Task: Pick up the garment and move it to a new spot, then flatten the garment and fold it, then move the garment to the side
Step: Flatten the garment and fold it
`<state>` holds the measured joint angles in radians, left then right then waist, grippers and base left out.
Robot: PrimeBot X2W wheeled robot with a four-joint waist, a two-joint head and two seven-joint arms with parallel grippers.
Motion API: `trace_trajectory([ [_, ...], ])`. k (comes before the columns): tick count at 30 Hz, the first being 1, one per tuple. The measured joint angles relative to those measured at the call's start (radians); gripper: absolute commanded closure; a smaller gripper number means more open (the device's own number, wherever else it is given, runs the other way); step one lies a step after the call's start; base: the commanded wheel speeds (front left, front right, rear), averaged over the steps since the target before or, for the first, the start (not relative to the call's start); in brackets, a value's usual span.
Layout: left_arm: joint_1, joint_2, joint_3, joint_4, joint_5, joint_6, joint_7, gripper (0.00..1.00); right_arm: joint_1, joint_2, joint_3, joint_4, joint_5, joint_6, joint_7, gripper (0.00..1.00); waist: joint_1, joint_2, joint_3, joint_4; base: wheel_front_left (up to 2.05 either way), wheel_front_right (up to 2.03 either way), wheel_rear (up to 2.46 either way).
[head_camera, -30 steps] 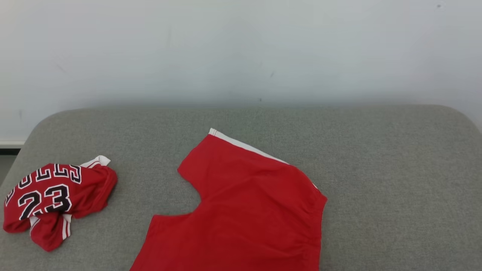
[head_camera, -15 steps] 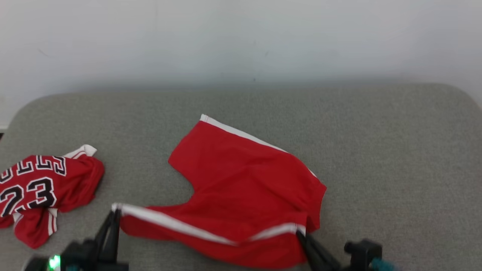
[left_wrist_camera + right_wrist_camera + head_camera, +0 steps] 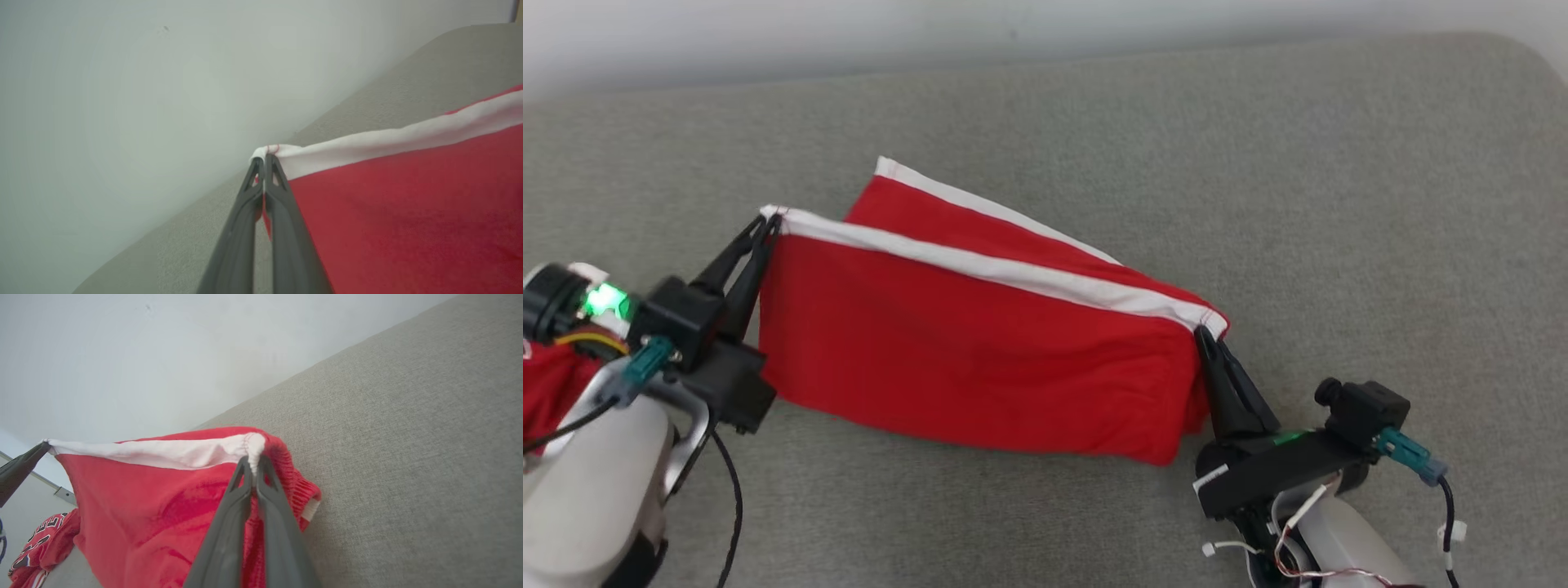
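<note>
The garment, a red jersey with black-and-white lettering (image 3: 36, 547), lies crumpled at the far left of the grey cushion; in the head view a red patch of it (image 3: 547, 392) peeks out behind my left arm. Both grippers hold the other, plain red garment with white edging (image 3: 980, 359). My left gripper (image 3: 768, 220) is shut on the left corner of its white hem (image 3: 367, 151). My right gripper (image 3: 1202, 331) is shut on the right corner (image 3: 253, 451). The hem is stretched taut between them, lifted over the lower layer.
The grey fabric cushion (image 3: 1339, 204) spreads wide to the right and beyond the cloth. A pale wall (image 3: 122, 102) rises behind its far edge. Cables hang from both wrists near the front edge.
The head camera has tilted down. Both grippers came into view holding the plain garment's white hem and carried it up and away from me, over the rest of the cloth.
</note>
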<state>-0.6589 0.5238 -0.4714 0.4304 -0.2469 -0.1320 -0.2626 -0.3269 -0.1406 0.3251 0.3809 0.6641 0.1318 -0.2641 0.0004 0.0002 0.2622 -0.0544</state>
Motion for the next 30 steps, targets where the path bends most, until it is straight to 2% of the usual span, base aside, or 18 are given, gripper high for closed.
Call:
trace_trajectory([
  [6, -0.139, 0.047, -0.154, 0.083, -0.07, 0.0, 0.0, 1.0, -0.042, 0.044, -0.01, -0.006, 0.021, 0.0, 0.0, 1.0, -0.0001, 0.0001, 0.073, -0.045, 0.0, 0.0, 0.0],
  [17, -0.328, 0.1, -0.311, 0.168, -0.157, 0.0, 0.0, 1.0, -0.084, 0.079, -0.048, -0.044, 0.011, 0.0, 0.0, 1.0, -0.0003, 0.0, 0.175, -0.121, 0.0, 0.0, 0.0],
  [23, -0.406, 0.103, -0.32, 0.246, -0.165, 0.0, 0.0, 1.0, -0.098, 0.086, -0.026, -0.057, 0.01, 0.0, -0.001, 1.0, -0.0003, -0.0001, 0.214, -0.139, 0.0, 0.0, 0.0],
  [27, -0.429, 0.079, -0.3, 0.319, -0.15, 0.022, 0.0, 1.0, -0.102, 0.086, 0.005, -0.064, 0.011, -0.002, -0.002, 1.0, -0.0003, -0.0001, 0.232, -0.15, 0.0, 0.0, 0.0],
  [28, -0.428, 0.068, -0.297, 0.33, -0.15, 0.027, 0.0, 0.65, -0.102, 0.085, 0.008, -0.066, 0.012, -0.002, -0.002, 0.67, -0.0003, -0.0001, 0.233, -0.152, 0.0, 0.0, 0.0],
  [29, -0.428, 0.059, -0.295, 0.337, -0.149, 0.027, 0.0, 0.02, -0.102, 0.085, 0.01, -0.067, 0.012, -0.002, -0.002, 0.16, -0.0003, -0.0001, 0.232, -0.152, 0.0, 0.0, 0.0],
  [30, -0.427, 0.049, -0.289, 0.347, -0.15, 0.027, 0.0, 0.0, -0.102, 0.085, 0.015, -0.07, 0.011, -0.003, -0.002, 0.0, -0.0003, -0.0001, 0.231, -0.151, 0.0, 0.0, 0.0],
])
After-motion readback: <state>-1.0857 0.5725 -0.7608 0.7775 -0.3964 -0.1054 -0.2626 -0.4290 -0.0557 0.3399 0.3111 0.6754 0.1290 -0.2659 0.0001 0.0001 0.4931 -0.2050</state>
